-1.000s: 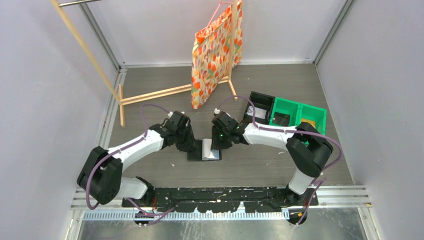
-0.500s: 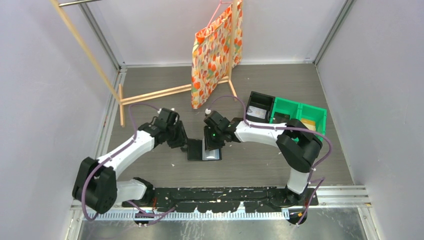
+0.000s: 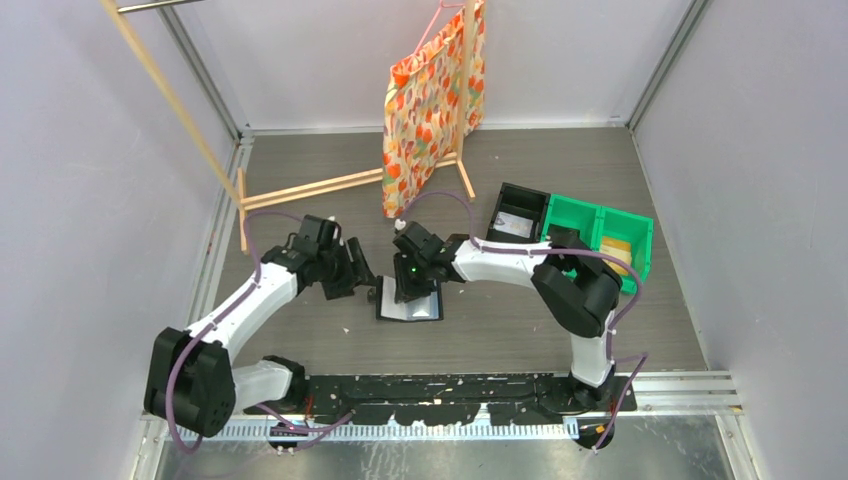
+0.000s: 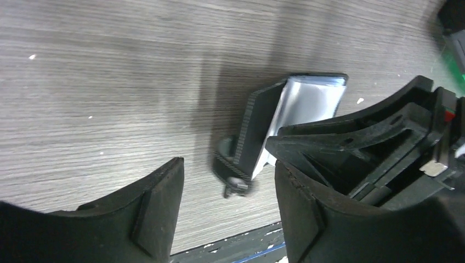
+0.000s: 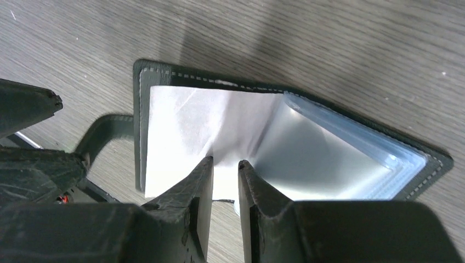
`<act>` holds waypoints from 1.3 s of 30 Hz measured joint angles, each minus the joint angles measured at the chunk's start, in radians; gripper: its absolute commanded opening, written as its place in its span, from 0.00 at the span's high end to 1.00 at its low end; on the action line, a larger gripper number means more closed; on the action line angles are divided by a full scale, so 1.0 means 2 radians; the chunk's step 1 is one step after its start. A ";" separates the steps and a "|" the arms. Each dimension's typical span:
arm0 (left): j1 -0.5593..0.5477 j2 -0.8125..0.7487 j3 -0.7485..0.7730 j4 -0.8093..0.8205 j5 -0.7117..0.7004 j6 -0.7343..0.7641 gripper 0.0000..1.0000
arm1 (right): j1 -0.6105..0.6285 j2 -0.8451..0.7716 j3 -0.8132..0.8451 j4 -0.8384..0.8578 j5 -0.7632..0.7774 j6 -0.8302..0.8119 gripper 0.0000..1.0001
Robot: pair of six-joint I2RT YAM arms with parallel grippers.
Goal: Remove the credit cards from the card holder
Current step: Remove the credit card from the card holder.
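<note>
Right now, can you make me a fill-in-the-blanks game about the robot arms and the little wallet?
The card holder lies ___ on the table. The left gripper holds ___. The bins beside the black bin are coloured ___. The right gripper points down at the holder's pale plastic ___.
Missing words: open, nothing, green, sleeves.

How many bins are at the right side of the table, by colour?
Black bin: 1
Green bins: 2
Total: 3
</note>
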 measured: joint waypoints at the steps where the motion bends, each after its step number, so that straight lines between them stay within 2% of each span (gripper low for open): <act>1: 0.006 -0.001 -0.005 0.002 0.003 -0.001 0.32 | 0.000 0.005 0.003 0.000 0.000 0.000 0.72; 3: 0.015 -0.003 -0.017 0.004 0.011 -0.004 0.33 | 0.000 0.012 0.007 0.002 0.000 0.000 0.72; 9: 0.015 -0.011 -0.041 0.023 0.040 -0.026 0.42 | 0.001 0.025 0.014 0.004 0.001 0.000 0.74; 13: 0.015 -0.066 -0.052 0.043 0.042 -0.047 0.44 | 0.001 0.023 0.016 0.006 0.006 0.002 0.72; 15: 0.015 -0.098 -0.053 0.057 0.043 -0.057 0.45 | 0.001 0.011 0.006 0.011 0.014 0.002 0.70; 18: 0.015 -0.114 -0.044 0.072 0.052 -0.067 0.46 | 0.001 -0.049 -0.031 0.005 0.046 0.002 0.69; 23: 0.007 -0.078 -0.029 0.094 0.076 -0.078 0.46 | -0.010 -0.147 -0.052 -0.006 0.109 0.000 0.71; 25: -0.005 -0.064 -0.024 0.101 0.080 -0.082 0.46 | -0.018 -0.157 -0.057 -0.008 0.129 0.000 0.71; 32: -0.074 -0.001 0.014 0.137 0.081 -0.093 0.48 | -0.031 -0.126 -0.089 -0.029 0.150 0.002 0.72; 39: -0.078 0.051 0.015 0.142 0.059 -0.089 0.50 | -0.031 -0.090 -0.088 -0.029 0.142 0.002 0.77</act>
